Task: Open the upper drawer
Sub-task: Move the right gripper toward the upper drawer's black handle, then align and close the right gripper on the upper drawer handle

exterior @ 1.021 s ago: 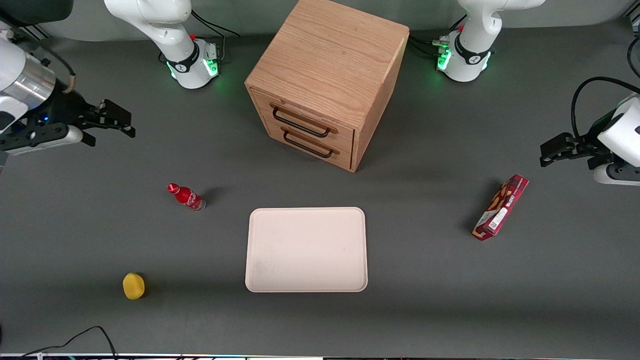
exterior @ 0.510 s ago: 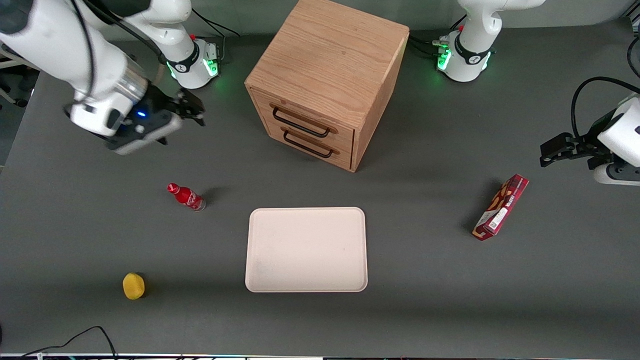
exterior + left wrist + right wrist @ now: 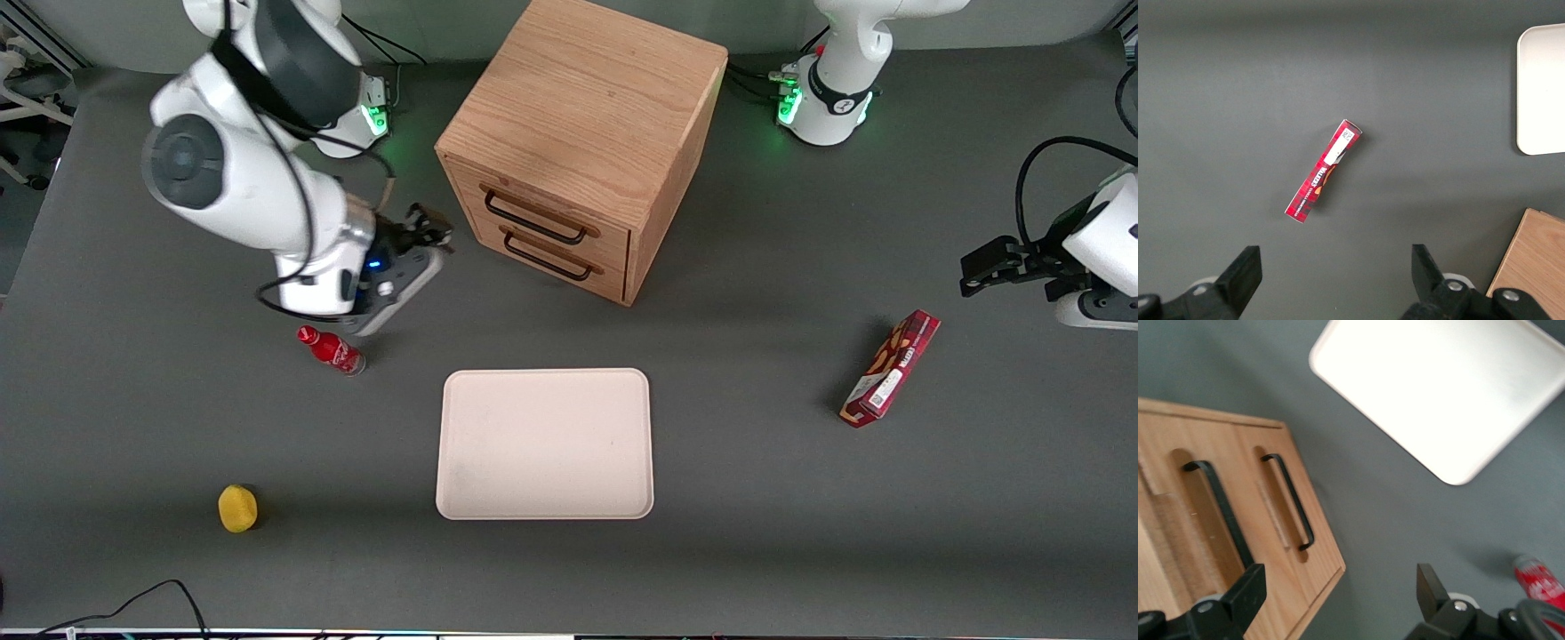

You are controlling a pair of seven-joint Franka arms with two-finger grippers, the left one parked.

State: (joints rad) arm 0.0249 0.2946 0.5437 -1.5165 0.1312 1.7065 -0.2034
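Cube-shaped light-oak wooden cabinet (image 3: 582,133) on dark grey table (image 3: 800,533). Cream rectangular tray (image 3: 544,443) nearer front camera than fingers. Upper drawer (image 3: 538,209), light oak front, thin black bar handle (image 3: 533,218), shut flush; sits just ahead of fingertips, not touched. Lower twin drawer (image 3: 551,253) beneath it, also shut. Right gripper (image 3: 433,233) beside cabinet front, fingers (image 3: 1248,590) spread apart, holding nothing. Red bottle (image 3: 331,349) near gripper body, nearer front camera than fingers.
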